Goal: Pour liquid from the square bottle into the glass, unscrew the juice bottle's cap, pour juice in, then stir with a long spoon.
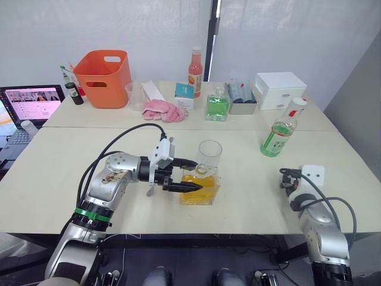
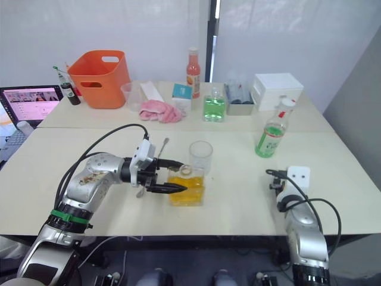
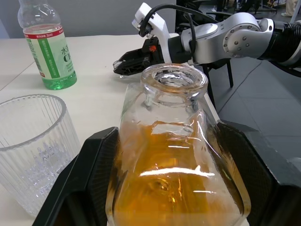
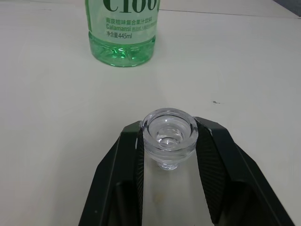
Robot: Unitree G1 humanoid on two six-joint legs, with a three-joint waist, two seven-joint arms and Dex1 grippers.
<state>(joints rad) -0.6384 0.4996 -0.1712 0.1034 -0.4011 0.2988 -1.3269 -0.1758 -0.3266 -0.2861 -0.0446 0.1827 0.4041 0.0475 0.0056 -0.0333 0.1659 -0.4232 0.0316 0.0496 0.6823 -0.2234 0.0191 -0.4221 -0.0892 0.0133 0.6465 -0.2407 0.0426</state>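
Left hand is closed on the square bottle, one finger on each flat side of the body, as the left wrist view confirms. The bottle stands upright on the surface, neck open, orange-yellow liquid filling most of the body. The glass stands empty just behind it, nearly touching.

Right hand rests low on the surface toward the near right edge and holds a small clear glass stopper between its fingers. The juice bottle stands upright well beyond it, white cap in place.

Handling assessment: the square bottle is rigid glass, likely heavy with this fill, smooth-walled and breakable. The flat sides offer the best purchase; the present mid-body hold looks sound. The liquid will shift toward the neck when tilted, so a slow tilt is advised to prevent slipping or a surge. The glass is ribbed, light and unrestrained; a knock from the bottle's neck could topple it. The juice bottle is thin plastic and will yield if squeezed hard
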